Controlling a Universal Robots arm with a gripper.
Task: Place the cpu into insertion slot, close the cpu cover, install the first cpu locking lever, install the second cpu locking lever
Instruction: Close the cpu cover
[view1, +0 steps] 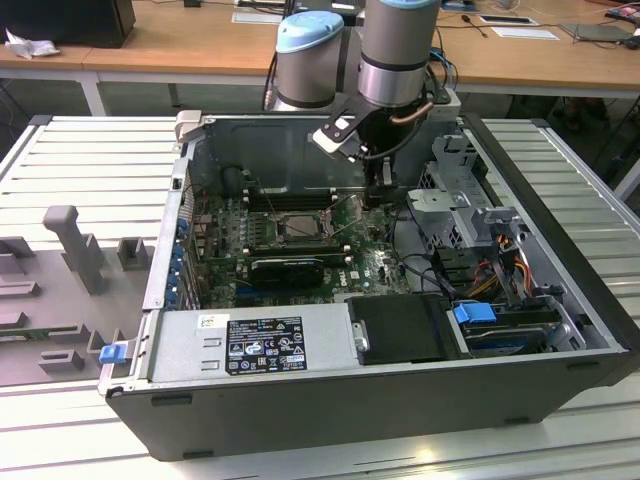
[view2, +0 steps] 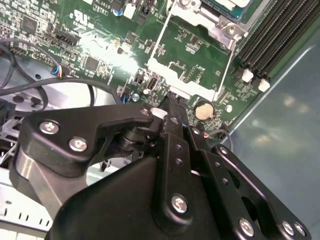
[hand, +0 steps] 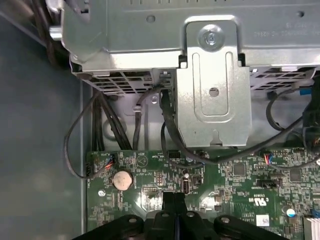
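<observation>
Green board (view1: 372, 262): inside the open case (view1: 300, 405).
Insertion slot (view1: 298, 228): middle of the exterior view, on the exterior view's left of the hand.
Hand (hand: 174, 199): fingers pressed together, close over the board.

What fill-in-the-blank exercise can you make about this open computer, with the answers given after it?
1. The gripper is above a circuit board whose colour is ___.
2. Its two fingers are ___, with nothing between them.
3. The round battery on the board is ___ in colour.
4. The long memory slots near the insertion slot are ___ in colour.
Missing words: green; shut; silver; black.
</observation>
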